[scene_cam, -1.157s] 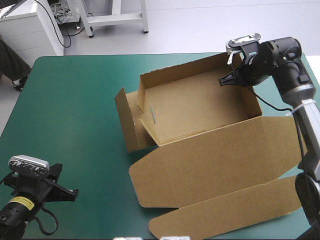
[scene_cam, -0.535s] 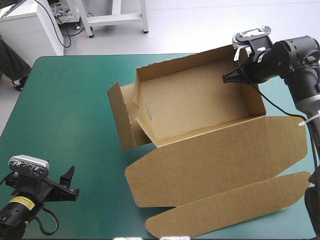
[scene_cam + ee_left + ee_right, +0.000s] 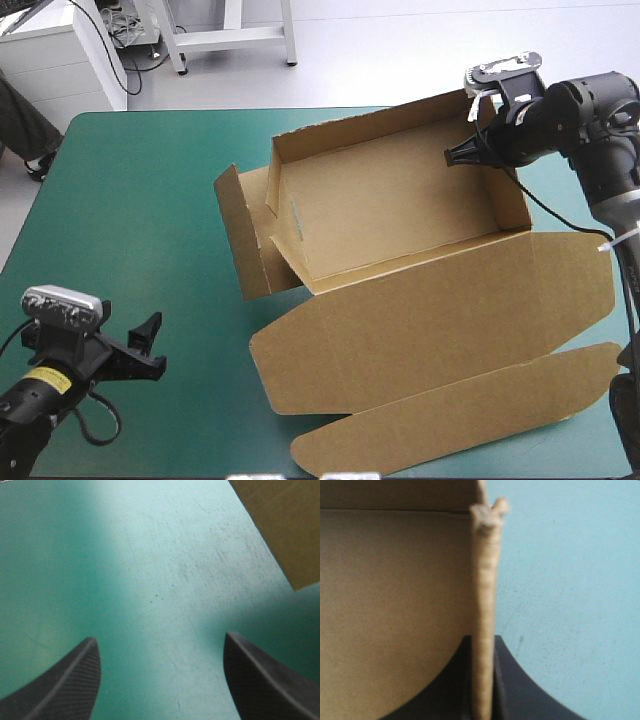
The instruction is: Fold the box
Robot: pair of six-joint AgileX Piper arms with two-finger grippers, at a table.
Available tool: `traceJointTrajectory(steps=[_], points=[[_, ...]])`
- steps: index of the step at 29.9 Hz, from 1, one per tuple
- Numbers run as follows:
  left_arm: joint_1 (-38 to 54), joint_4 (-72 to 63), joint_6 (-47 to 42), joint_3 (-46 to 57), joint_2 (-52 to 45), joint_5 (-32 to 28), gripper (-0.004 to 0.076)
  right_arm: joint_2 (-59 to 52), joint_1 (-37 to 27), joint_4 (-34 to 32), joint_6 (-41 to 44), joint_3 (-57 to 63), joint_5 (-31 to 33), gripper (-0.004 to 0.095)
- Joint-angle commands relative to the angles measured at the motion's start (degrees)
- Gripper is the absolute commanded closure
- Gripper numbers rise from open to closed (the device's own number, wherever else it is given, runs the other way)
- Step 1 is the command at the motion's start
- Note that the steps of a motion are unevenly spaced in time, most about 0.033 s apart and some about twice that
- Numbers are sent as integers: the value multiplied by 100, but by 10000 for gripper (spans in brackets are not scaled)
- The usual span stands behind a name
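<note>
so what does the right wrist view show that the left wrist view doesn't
Only the right wrist view: the right gripper shut on the box, pinching an upright wall edge-on, the tray floor beside it. Only the left wrist view: the left gripper open over bare teal-green cover, a box corner ahead, off to one side. Both: brown board and that cover.

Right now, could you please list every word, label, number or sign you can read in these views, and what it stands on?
No text can be read.
Yellow label on the left arm: too small to read.
Bluish mark on a wall inside the box: too small to tell if print.
</note>
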Motion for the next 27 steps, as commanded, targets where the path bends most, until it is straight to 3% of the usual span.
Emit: traceJointTrajectory(steps=[1, 10, 16, 20, 24, 27], points=[[1, -21, -257, -538, 660, -647, 266, -283, -40, 93, -12, -146, 49, 928], [61, -37, -527, -1799, 2684, -737, 295, -283, -40, 268, -121, -146, 49, 928], [732, -590, -318, -2298, 3541, -635, 295, -324, -40, 244, -139, -146, 49, 928], [1538, -2207, 927, -2315, 3932, -461, 295, -337, -40, 245, -139, -146, 49, 928], [2391, -4528, 2963, -2291, 4391, 443, 295, -337, -40, 234, -139, -146, 49, 928], [2726, -5533, 4014, -2291, 4770, 1182, 295, -337, -40, 223, -139, -146, 49, 928]])
